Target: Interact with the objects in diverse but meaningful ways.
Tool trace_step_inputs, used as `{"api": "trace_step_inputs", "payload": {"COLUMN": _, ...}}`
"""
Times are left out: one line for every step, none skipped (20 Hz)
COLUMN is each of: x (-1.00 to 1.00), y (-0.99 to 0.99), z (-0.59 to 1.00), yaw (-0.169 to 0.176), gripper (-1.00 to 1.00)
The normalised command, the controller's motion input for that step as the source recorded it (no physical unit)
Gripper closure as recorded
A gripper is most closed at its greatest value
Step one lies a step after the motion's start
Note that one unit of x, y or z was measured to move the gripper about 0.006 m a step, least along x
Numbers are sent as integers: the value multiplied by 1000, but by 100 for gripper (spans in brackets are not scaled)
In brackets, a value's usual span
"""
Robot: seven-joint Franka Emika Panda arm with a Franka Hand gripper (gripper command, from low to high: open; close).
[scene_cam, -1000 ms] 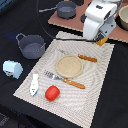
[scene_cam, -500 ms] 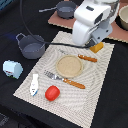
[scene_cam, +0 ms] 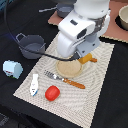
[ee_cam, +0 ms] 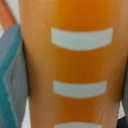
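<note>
Landmark: the round tan plate point(scene_cam: 68, 68) at the middle of the pale woven placemat point(scene_cam: 100, 85), which lies on the dark desk point(scene_cam: 15, 105).

Arm: the white Panda arm point(scene_cam: 82, 27) hangs low over the plate's far edge, its bulk covering that rim. The jaws themselves are hidden under the arm body in the exterior view. They are apart, with something held between them.

Wrist view: filled almost edge to edge by an orange surface point(ee_cam: 70, 60) with pale rectangular bars point(ee_cam: 81, 38) across it, very near the lens and blurred. A grey and teal edge point(ee_cam: 10, 75) shows beside it. What the orange thing is, I cannot say for sure. In the exterior view an orange-yellow piece point(scene_cam: 89, 58) pokes out just beyond the plate, at the foot of the arm.

Task items, placed from the plate:
- Dark grey two-handled pot point(scene_cam: 30, 45): off the mat, well to the exterior view's left of the plate and a little farther back.
- Red tomato point(scene_cam: 52, 92): on the mat, nearer the camera than the plate.
- Small white bottle point(scene_cam: 34, 84): lying on the mat's edge, just to the exterior view's left of the tomato.
- White-and-blue milk carton point(scene_cam: 12, 68): on the desk, well apart from the plate, past the mat's edge.
- Fork with orange handle point(scene_cam: 65, 80): just beside the plate's near rim, lying aslant.

Behind the arm, a second dark bowl point(scene_cam: 65, 8) and a tan bowl point(scene_cam: 123, 17) on a reddish mat.
</note>
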Motion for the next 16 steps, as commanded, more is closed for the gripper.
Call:
{"api": "trace_step_inputs", "payload": {"x": -417, "y": -46, "z": -417, "yaw": 0, "gripper": 100}}
{"api": "trace_step_inputs", "payload": {"x": -423, "y": -57, "z": -400, "yaw": 0, "gripper": 100}}
{"api": "trace_step_inputs", "payload": {"x": -391, "y": -54, "z": -429, "yaw": 0, "gripper": 100}}
{"api": "trace_step_inputs", "payload": {"x": -326, "y": -66, "z": -394, "yaw": 0, "gripper": 100}}
{"api": "trace_step_inputs", "payload": {"x": -231, "y": -60, "z": -380, "yaw": 0, "gripper": 100}}
{"api": "trace_step_inputs", "payload": {"x": -180, "y": -40, "z": -366, "yaw": 0, "gripper": 100}}
{"api": "trace_step_inputs", "payload": {"x": -140, "y": -29, "z": -369, "yaw": 0, "gripper": 100}}
{"api": "trace_step_inputs", "payload": {"x": -166, "y": -51, "z": -380, "yaw": 0, "gripper": 100}}
{"api": "trace_step_inputs", "payload": {"x": -203, "y": -46, "z": -400, "yaw": 0, "gripper": 100}}
{"api": "trace_step_inputs", "payload": {"x": -200, "y": -43, "z": -397, "yaw": 0, "gripper": 100}}
{"api": "trace_step_inputs", "payload": {"x": -200, "y": -26, "z": -409, "yaw": 2, "gripper": 100}}
{"api": "trace_step_inputs", "payload": {"x": -249, "y": -31, "z": -409, "yaw": 3, "gripper": 100}}
{"api": "trace_step_inputs", "payload": {"x": -271, "y": -6, "z": -414, "yaw": 4, "gripper": 100}}
{"api": "trace_step_inputs", "payload": {"x": -297, "y": 0, "z": -403, "yaw": 7, "gripper": 100}}
{"api": "trace_step_inputs", "payload": {"x": -277, "y": 0, "z": -346, "yaw": 12, "gripper": 100}}
{"api": "trace_step_inputs", "payload": {"x": -274, "y": 0, "z": -309, "yaw": 10, "gripper": 100}}
